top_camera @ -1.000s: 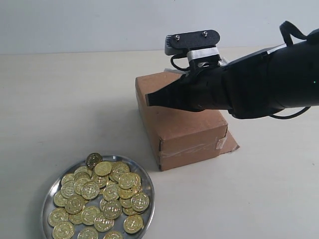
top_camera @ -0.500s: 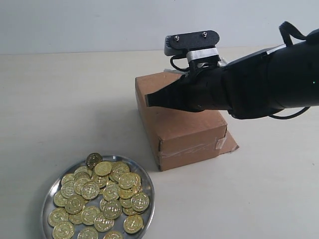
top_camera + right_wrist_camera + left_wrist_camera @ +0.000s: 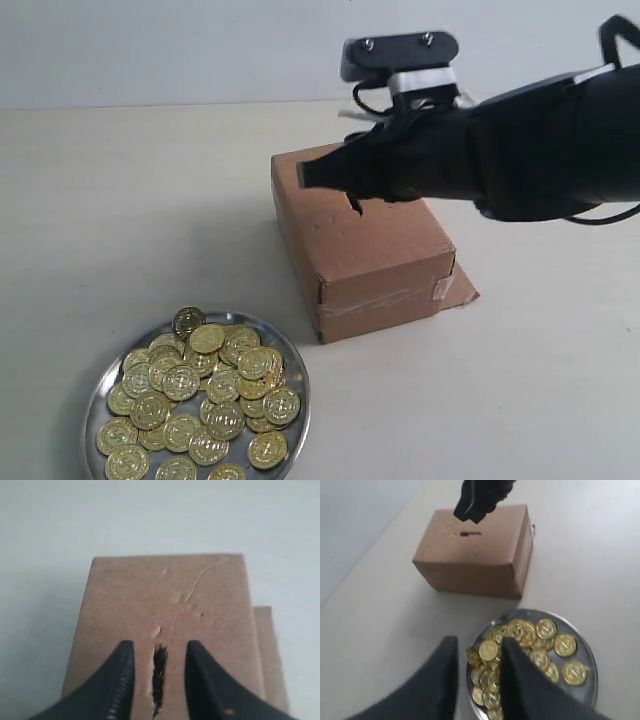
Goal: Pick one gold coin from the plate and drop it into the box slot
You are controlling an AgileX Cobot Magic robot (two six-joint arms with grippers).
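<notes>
The brown cardboard box stands on the table with its dark ragged slot showing in the top face. My right gripper hovers over the box, open; in the right wrist view the slot lies between the fingertips of the right gripper, and no coin shows there. The silver plate sits at the front left, heaped with gold coins. My left gripper is open above the plate's edge, one finger over the coins, holding nothing. The left arm is out of the exterior view.
A loose cardboard flap sticks out at the box's base on the right, beside the taped end. Pale tabletop surrounds the box and plate. The right arm's black body spans the right side above the box.
My right gripper has risen from just above the box top and shifted slightly right, uncovering the slot. Plate, coins and box have not moved.
</notes>
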